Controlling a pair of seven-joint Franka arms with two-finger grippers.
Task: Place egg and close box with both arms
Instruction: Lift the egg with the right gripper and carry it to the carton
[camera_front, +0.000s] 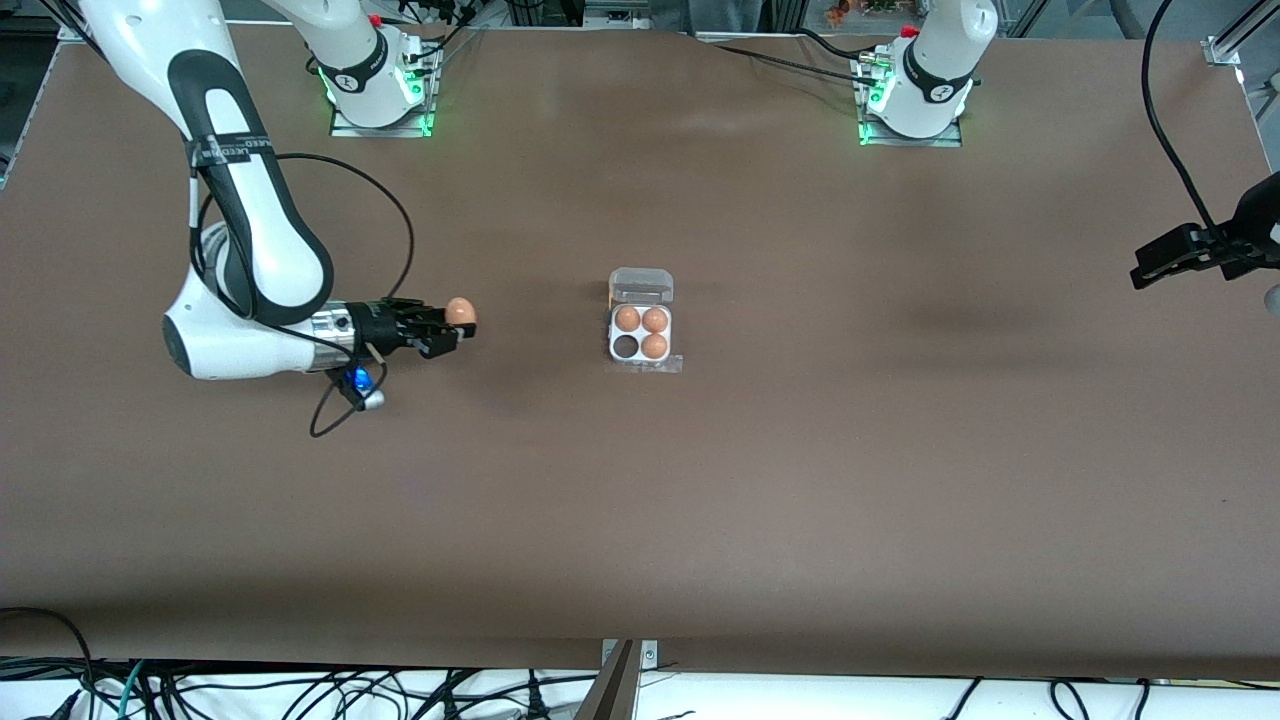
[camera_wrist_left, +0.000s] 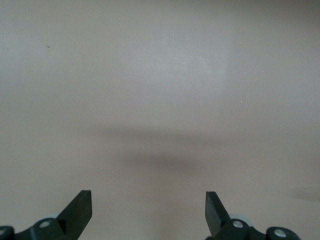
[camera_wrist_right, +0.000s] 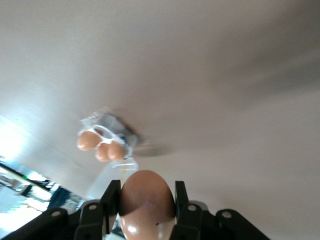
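Transport step. Right gripper (camera_front: 452, 328), mid-left of frame, clamps the smooth tan-brown egg (camera_front: 460, 311) above the brown table (camera_front: 800, 480). Open white four-cell carton (camera_front: 641, 320) at centre holds three eggs; its lower-left cell needs filling next. Left gripper (camera_front: 1165, 258), fingers apart, waits at right edge.

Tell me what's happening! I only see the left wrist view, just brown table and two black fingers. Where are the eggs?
Observer: Three eggs sit in the box at the middle of the table, with its clear lid open.
Operator: Is one spot empty?
Observer: Yes, one cell is empty, the one nearer the front camera on the right arm's side.
Operator: Where's the last egg?
Observer: The right gripper holds the egg between its fingers, up over bare table toward the right arm's end.
Operator: And my arm?
Observer: The left gripper waits, open, over the table's edge at the left arm's end.
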